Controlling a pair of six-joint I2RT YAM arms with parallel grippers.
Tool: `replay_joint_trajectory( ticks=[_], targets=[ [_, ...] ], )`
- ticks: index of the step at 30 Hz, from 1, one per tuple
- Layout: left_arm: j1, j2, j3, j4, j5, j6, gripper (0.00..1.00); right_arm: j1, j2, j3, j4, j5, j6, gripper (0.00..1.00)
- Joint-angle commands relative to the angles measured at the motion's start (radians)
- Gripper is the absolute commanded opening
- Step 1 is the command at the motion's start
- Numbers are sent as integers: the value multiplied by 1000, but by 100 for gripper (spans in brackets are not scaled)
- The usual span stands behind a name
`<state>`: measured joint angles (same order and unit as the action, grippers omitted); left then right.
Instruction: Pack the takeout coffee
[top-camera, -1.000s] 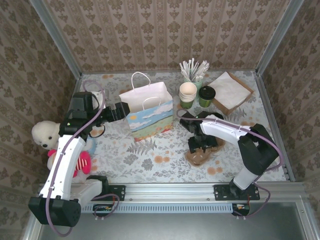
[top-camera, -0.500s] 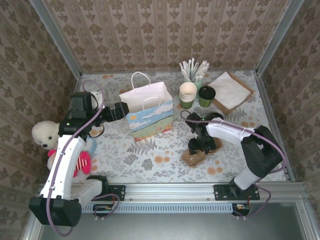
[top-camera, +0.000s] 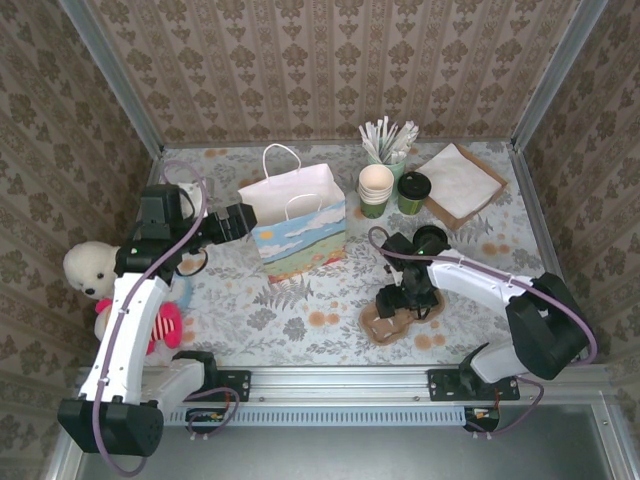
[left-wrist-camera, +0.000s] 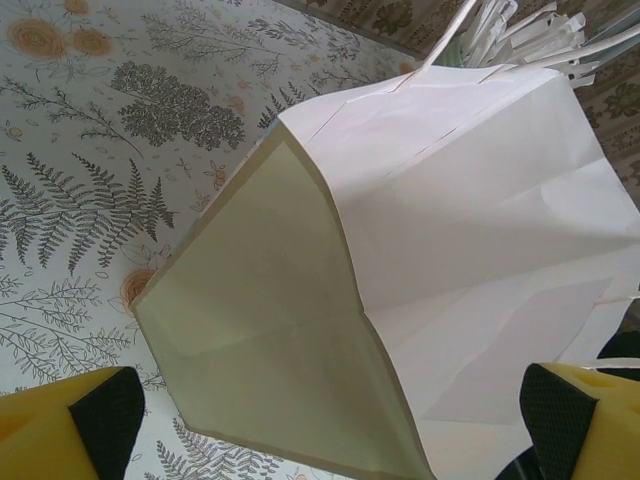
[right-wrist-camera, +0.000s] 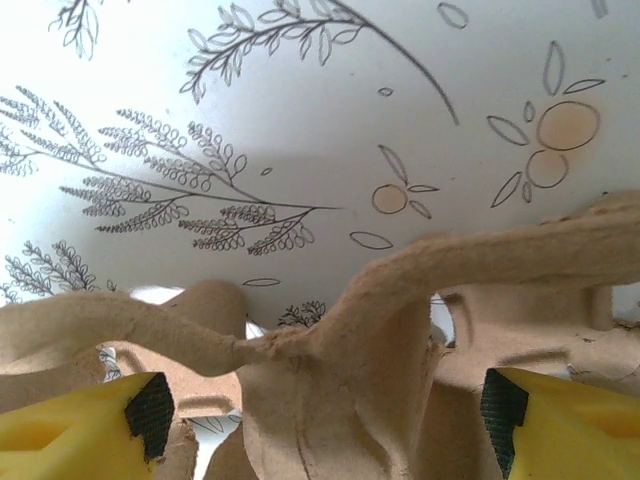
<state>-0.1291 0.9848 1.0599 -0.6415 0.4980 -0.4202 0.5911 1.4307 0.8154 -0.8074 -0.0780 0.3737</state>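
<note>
The left gripper (left-wrist-camera: 332, 412), fully open and empty, faces the paper bag (left-wrist-camera: 450, 250) mouth; right of the bag, the right gripper (right-wrist-camera: 325, 410) stands wide astride the cup carrier (right-wrist-camera: 330, 320).

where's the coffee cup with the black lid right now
In the top view, the lidded coffee cup stands at the far right of the table, between the stack of lidless cups and the napkins, in front of the stirrers.

Light: bright, even, from above.
Glare: tablecloth (right-wrist-camera: 300, 100) beyond the right gripper (right-wrist-camera: 325, 405) washes out near white.
Shadow: soft band just past the cardboard carrier (right-wrist-camera: 320, 350) (faint).
Focus: overhead view sharp.
</note>
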Motion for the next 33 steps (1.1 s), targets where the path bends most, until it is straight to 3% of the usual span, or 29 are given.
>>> replay_joint_trajectory(
  ticks=[1,10,19,25,28,33],
  targets=[
    [6,-21,0,17,6,-15,100,29,-26,-26,41,27,23,83],
    [6,-22,12,8,-1,-8,100,70,-13,-59,59,131,43,70],
    [6,-17,53,-4,-59,-68,100,72,-119,-63,36,187,71,41],
    [-13,33,105,13,-55,-112,98,70,-245,-21,-16,239,124,38],
    [-54,71,147,-19,-107,-105,94,58,-302,11,-37,263,173,36],
    [-110,138,197,-108,-213,-114,88,-54,-400,54,-32,178,220,33]
  ],
)
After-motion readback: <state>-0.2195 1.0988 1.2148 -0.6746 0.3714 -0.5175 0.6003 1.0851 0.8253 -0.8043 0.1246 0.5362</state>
